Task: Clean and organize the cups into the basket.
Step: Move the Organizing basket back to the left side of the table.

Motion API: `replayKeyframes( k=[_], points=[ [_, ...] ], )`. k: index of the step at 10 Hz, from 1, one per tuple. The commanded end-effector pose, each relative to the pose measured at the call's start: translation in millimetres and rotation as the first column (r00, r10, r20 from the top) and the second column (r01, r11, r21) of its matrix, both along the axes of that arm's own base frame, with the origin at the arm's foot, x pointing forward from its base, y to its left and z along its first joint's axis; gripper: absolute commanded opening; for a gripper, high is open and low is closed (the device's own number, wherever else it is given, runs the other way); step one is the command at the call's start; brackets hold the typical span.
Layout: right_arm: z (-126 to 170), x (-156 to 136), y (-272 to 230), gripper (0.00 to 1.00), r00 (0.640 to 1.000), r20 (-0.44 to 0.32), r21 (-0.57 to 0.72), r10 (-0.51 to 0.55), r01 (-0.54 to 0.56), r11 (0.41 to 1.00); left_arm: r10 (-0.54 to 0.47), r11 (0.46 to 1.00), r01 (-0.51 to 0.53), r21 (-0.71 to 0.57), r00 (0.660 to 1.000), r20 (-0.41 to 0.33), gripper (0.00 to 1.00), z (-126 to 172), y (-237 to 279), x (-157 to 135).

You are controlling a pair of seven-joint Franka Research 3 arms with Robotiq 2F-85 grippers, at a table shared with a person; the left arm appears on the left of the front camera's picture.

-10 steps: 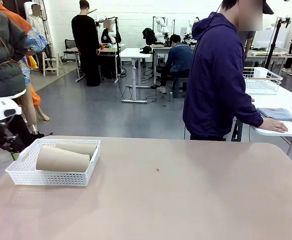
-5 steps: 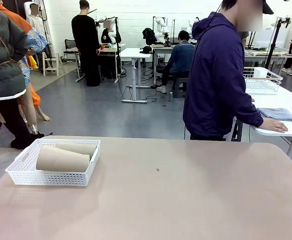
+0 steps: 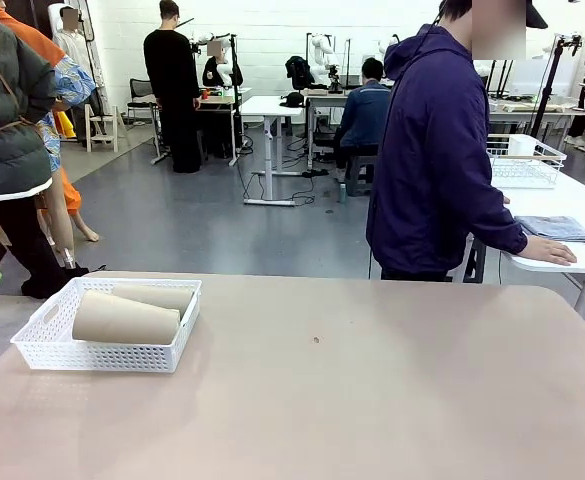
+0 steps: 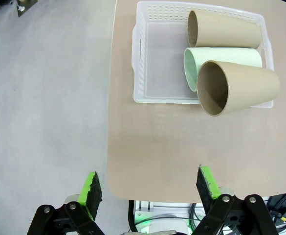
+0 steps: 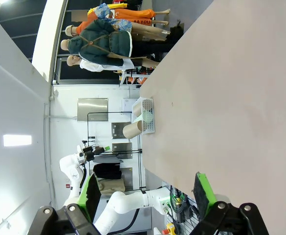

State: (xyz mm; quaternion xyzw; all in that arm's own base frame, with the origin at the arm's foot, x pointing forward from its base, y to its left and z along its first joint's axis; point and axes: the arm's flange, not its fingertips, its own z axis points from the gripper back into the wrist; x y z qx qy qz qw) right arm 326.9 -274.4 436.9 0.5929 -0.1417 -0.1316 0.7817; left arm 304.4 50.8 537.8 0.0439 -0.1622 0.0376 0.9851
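- I am holding my left hand (image 4: 146, 188) wide open and empty, beyond the table (image 4: 182, 147) edge, looking down along its fingers.
- The basket (image 4: 143, 63) is sitting ahead of that hand on the table, well apart from the fingertips.
- Three cups are lying on their sides in it: a tan cup (image 4: 223, 29) farthest, the mint cup (image 4: 221, 66) in the middle, another tan cup (image 4: 238, 88) nearest, propped on the near rim.
- Their long axes are running crosswise to my reach, mouths facing the basket's bare part.
- My right hand (image 5: 146, 193) is also open and empty, with the basket far ahead of it.
- I judge my left hand the nearer one; little seems left to tidy.
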Motion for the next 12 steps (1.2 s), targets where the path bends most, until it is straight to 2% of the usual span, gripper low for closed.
replayKeyframes(
  k=[1,2,3,4,5,6,8,10,11,12],
  points=[
    [-2,-1,1,1.0,1.0,0.011,-0.007,0.0,0.0,1.0,-0.015,1.0,0.015,-0.001,1.0,0.009,1.0,0,4,2],
    [-2,-1,1,1.0,1.0,0.011,-0.007,0.0,0.0,1.0,0.0,1.0,0.0,0.0,1.0,0.0,1.0,0,0,0],
    [-2,-1,1,1.0,1.0,0.011,-0.007,0.0,0.0,1.0,0.025,0.954,-0.053,-0.294,0.995,-0.1,1.0,9,35,12],
    [-2,-1,1,1.0,1.0,0.011,-0.007,0.0,0.0,1.0,-0.028,0.842,-0.062,-0.536,0.987,-0.159,1.0,19,70,23],
    [-2,-1,1,1.0,1.0,0.011,-0.007,0.0,0.0,1.0,-0.09,0.675,-0.048,-0.736,0.985,-0.146,1.0,26,105,37],
    [-2,-1,1,1.0,1.0,0.011,-0.007,0.0,0.0,1.0,-0.133,0.538,-0.007,-0.843,0.987,-0.093,1.0,29,130,51],
    [-2,-1,1,1.0,1.0,0.011,-0.007,0.0,0.0,1.0,-0.108,0.333,0.052,-0.942,0.994,0.017,1.0,20,183,76],
    [-2,-1,1,1.0,1.0,0.011,-0.007,0.0,0.0,1.0,-0.118,0.155,0.09,-0.984,0.99,0.072,1.0,-3,238,87],
    [-2,-1,1,1.0,1.0,0.011,-0.007,0.0,0.0,1.0,-0.125,0.108,0.085,-0.99,0.99,0.071,1.0,-18,258,92],
    [-2,-1,1,1.0,1.0,0.011,-0.007,0.0,0.0,1.0,-0.136,0.101,0.073,-0.992,0.989,0.059,1.0,-33,271,97]
  ],
)
